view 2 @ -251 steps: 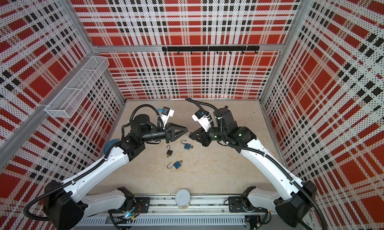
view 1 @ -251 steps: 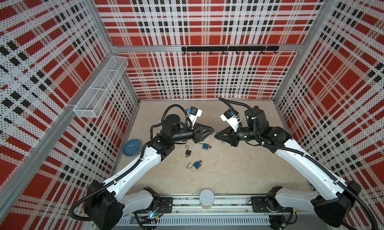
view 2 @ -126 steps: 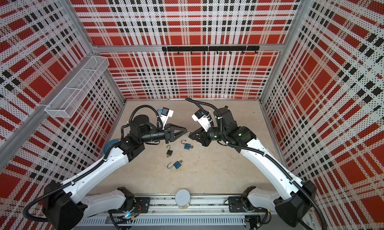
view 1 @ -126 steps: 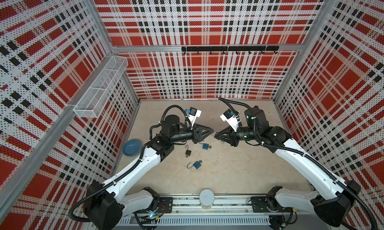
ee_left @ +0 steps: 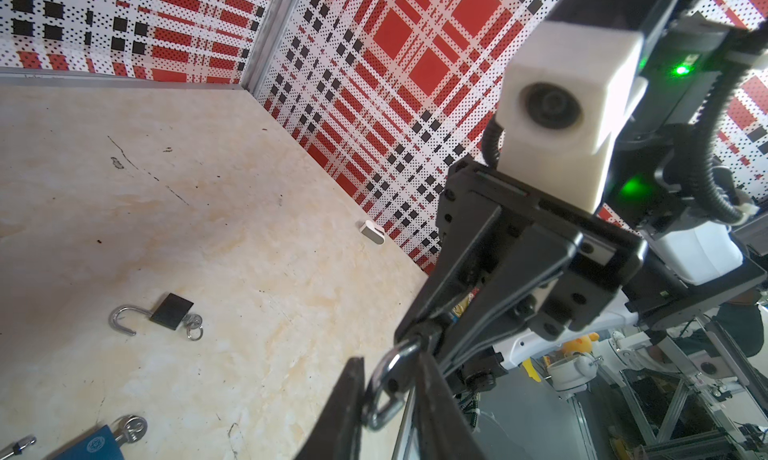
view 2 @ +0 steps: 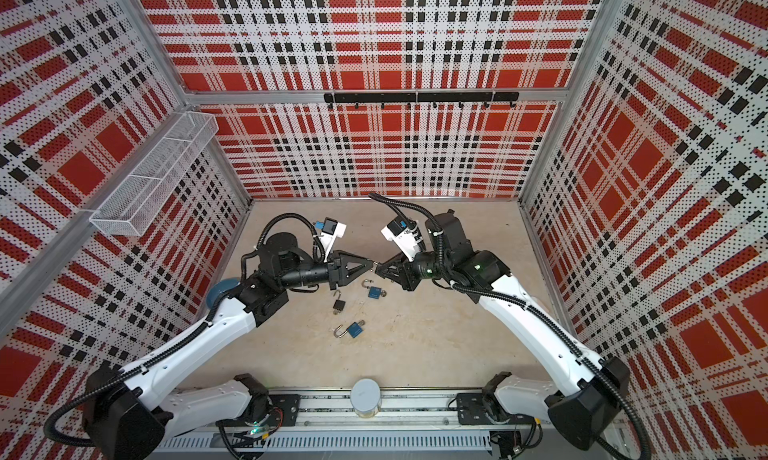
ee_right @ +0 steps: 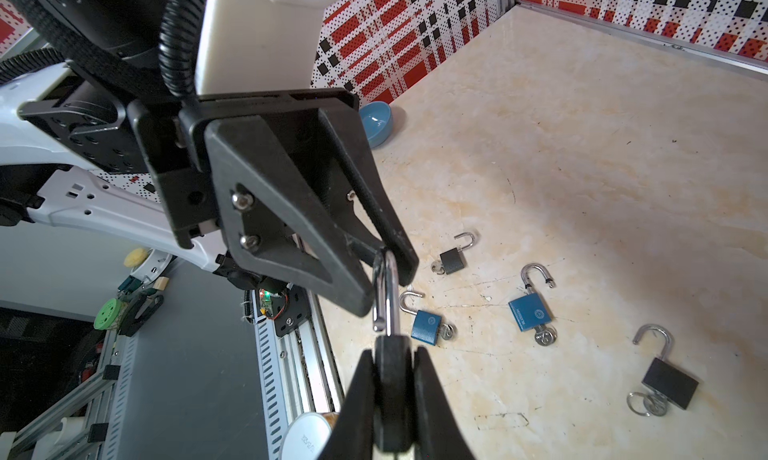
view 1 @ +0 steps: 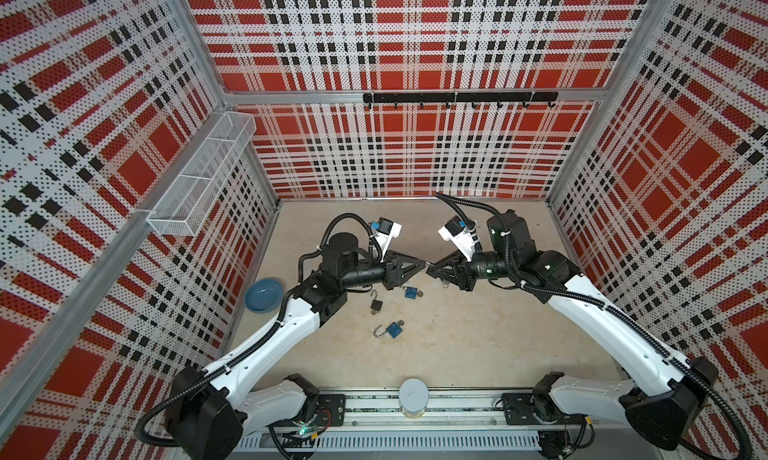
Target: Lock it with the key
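Observation:
A black padlock (ee_right: 392, 379) hangs in mid-air over the middle of the table, and my right gripper (ee_right: 392, 354) is shut on its body. Its silver shackle (ee_right: 386, 295) points toward my left gripper (ee_right: 384, 285). In the left wrist view that shackle (ee_left: 388, 379) sits between the two fingers of the left gripper (ee_left: 390, 368). In both top views the left gripper (view 1: 424, 266) and the right gripper (view 1: 433, 269) meet tip to tip. The key of this padlock is hidden.
Several open padlocks with keys in them lie on the table below: a black one (view 1: 376, 306), a blue one (view 1: 410, 292) and another blue one (view 1: 394, 329). A blue bowl (view 1: 264, 294) sits by the left wall. A white jar (view 1: 412, 397) stands at the front edge.
The left gripper's jaws have narrowed around the shackle. Both arms have stayed almost in place, and the right gripper's hold has not changed.

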Motion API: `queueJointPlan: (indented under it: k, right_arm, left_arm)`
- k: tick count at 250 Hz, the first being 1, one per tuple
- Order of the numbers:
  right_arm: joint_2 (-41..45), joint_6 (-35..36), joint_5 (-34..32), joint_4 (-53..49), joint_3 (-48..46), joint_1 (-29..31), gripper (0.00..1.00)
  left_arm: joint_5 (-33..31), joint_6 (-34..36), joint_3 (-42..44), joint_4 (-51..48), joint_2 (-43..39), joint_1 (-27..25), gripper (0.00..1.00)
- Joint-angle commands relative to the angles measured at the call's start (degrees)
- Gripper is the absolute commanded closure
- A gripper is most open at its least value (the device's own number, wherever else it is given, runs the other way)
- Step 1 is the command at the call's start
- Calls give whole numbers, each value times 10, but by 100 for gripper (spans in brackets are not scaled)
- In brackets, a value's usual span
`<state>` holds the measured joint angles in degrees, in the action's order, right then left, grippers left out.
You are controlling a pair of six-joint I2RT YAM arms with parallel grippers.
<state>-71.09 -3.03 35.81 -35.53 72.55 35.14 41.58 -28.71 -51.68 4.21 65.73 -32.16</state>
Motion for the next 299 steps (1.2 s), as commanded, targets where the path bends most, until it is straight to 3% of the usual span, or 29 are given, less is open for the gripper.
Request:
queueJointPlan:
  k: [1, 160, 203, 236, 299]
  right_arm:
    - [-2, 4, 15, 29, 21, 0, 100]
    - [0, -1, 34, 31, 20, 0, 100]
    - [1, -5, 44, 35, 19, 1, 100]
    - [4, -18, 75, 51, 16, 1, 100]
    - [23, -68, 139, 97, 8, 0, 100]
  left_arm:
    - [-2, 1, 6, 6, -17, 6, 76]
    - [-9, 2, 6, 9, -11, 12, 79]
    - [-6, 3, 8, 9, -9, 13, 87]
    - [-4, 4, 11, 9, -6, 14, 100]
    - [-11, 12, 16, 9, -2, 15, 100]
